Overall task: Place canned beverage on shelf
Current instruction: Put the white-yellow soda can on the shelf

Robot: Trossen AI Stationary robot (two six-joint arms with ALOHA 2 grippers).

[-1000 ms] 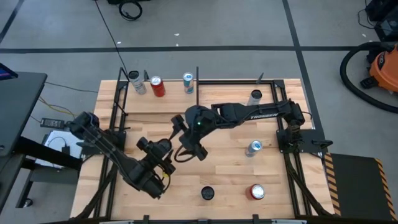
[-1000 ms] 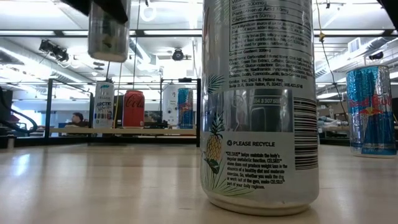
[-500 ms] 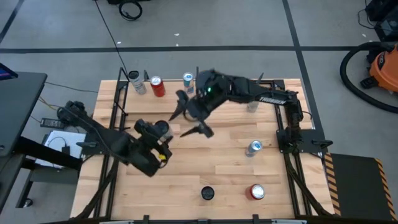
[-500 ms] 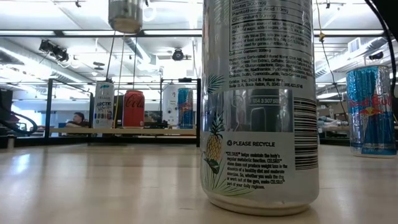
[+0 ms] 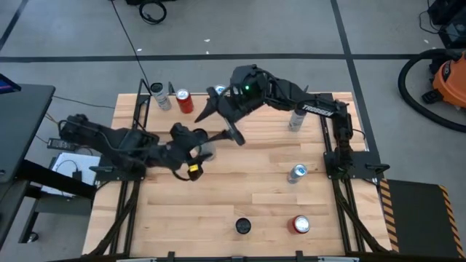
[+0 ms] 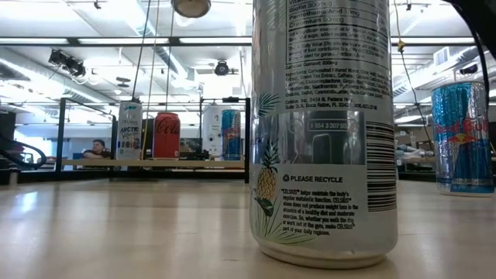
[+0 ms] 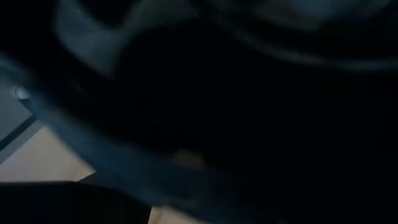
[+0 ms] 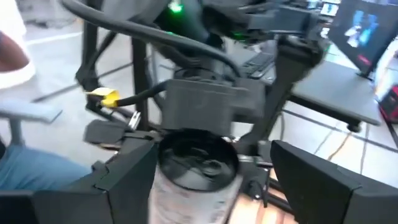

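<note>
Left gripper (image 5: pixel 206 151) apparently around can (image 8: pixel 198 169)

Left gripper (image 5: pixel 195 145): a second ago low over the near-left part of the table, arm bent. Now swung away from the near edge to mid-table, arm stretched almost flat across from the left side.

Can (image 6: pixel 190 6) in its grip: risen step by step in the low view. First most of the body showed, now only the base shows at the top edge. It has also drifted sideways, from above the shelf's (image 6: pixel 155 163) left end to above its middle.

Right gripper (image 5: pixel 222 122): was mid-table, now drawn back toward the far edge, close to the shelf's right post. Fingers (image 8: pixel 127 177) wide, either side of the raised can.
</note>
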